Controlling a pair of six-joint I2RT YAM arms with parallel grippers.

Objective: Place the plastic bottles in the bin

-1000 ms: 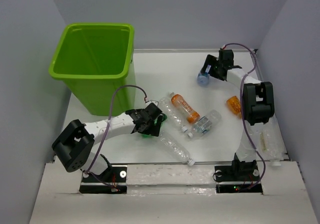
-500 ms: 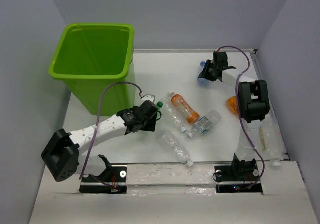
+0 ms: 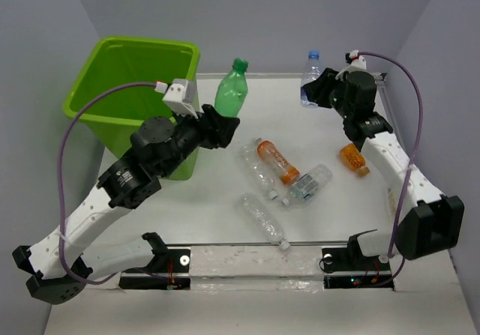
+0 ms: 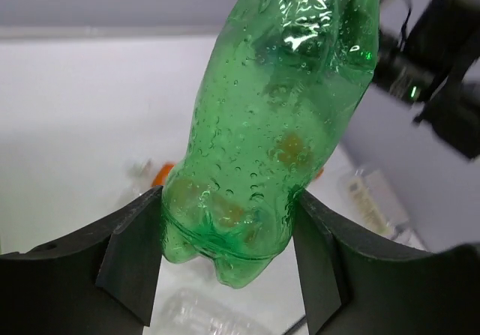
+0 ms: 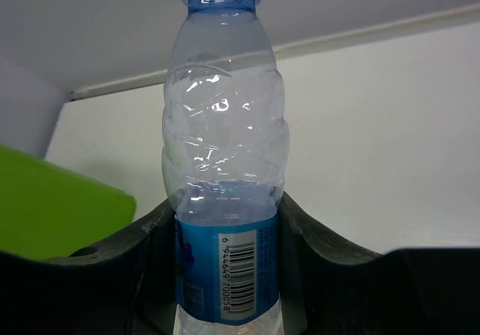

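Now two bottles are off the worktop, one per arm

Up on the left, the left jaws pinch the crumpled green plastic bottle (image 3: 231, 88) (image 4: 277, 110) by its lower end, one dark finger (image 4: 131, 256) pressed against each side. The bottle stands cap-up in the air, just beside the near right corner of the large lime-green plastic bin (image 3: 150, 43) (beside its rim rather than over the opening). The right jaws are clamped on the blue label of a clear plastic bottle with a blue cap (image 3: 311, 69) (image 5: 225, 163), held upright above the far right of the white worktop (image 3: 217, 200). Lying on that worktop between the arms are an orange labelled bottle (image 3: 277, 161) and three clear ones, close together; a smaller orange bottle (image 3: 351, 157) lies just beside the right arm.
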